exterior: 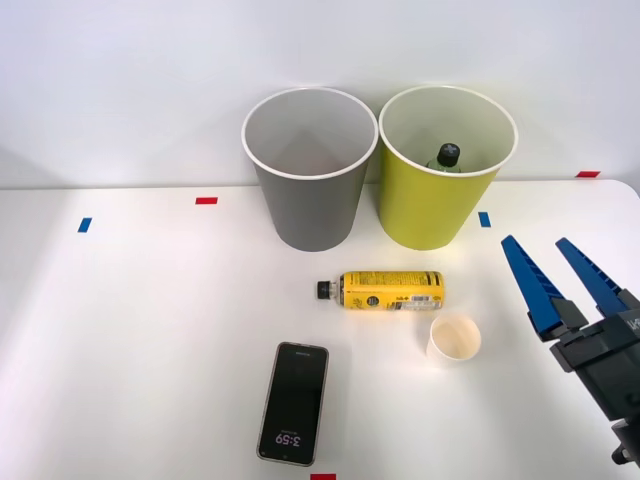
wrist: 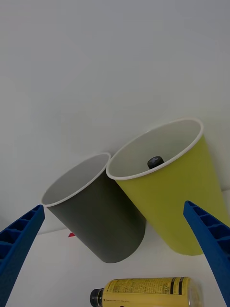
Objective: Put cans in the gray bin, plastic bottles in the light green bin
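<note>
From the front, the gray bin [exterior: 309,168] and the light green bin [exterior: 446,165] stand side by side at the back of the table [exterior: 120,330], rims nearly touching. A black-capped bottle [exterior: 445,157] already sits inside the green one. A yellow-labelled bottle [exterior: 383,290] lies on its side in front of the bins, its black cap pointing to the robot's left, with a small paper cup [exterior: 454,339] just beside its base end and a phone [exterior: 294,402] nearer the robot. The right claw [exterior: 560,272] hovers released and empty, fingers spread, off to the right of the lying bottle and above the table.

From the wrist, the blue fingers [wrist: 19,244] frame both bins, the gray bin [wrist: 96,216] and the light green bin [wrist: 167,192], with the lying bottle [wrist: 146,292] between them, close below.

The step in hand looks like picking up the lying bottle. To do it well, the claw should come down over the middle of the label with the fingers across the bottle's width, not along it. It should stay clear of the cup, which would tip easily, and close gently, since a round bottle may roll. Whether this container is plastic or metal I cannot tell for sure; the screw cap suggests the green bin.
</note>
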Motion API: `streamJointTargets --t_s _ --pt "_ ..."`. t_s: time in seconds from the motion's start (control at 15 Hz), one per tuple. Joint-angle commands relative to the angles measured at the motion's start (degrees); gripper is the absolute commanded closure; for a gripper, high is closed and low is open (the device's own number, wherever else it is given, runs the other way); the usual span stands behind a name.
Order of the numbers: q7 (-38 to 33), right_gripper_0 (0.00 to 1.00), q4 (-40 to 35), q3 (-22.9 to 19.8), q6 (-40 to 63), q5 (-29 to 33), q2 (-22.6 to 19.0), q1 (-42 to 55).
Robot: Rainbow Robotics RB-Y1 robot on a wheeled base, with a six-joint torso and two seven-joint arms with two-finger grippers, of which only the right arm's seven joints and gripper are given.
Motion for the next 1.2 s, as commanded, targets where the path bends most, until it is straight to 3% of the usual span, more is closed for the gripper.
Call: streamJointTargets --t_s 0.07,0.4,0.6,0.93,1.2 --pt "6.24 0.00 8.90 4.49 -10.54 4.25 0.71 -0.46" --pt "20.39 0.00 9.78 5.63 -11.16 4.43 4.49 7.89" --pt "25.22 0.00 9.78 5.55 -10.98 4.78 10.03 12.64" --pt "26.45 0.00 9.87 5.81 -9.49 6.54 15.83 14.66" --pt "24.87 0.00 15.31 4.14 -11.60 17.09 24.71 11.14"
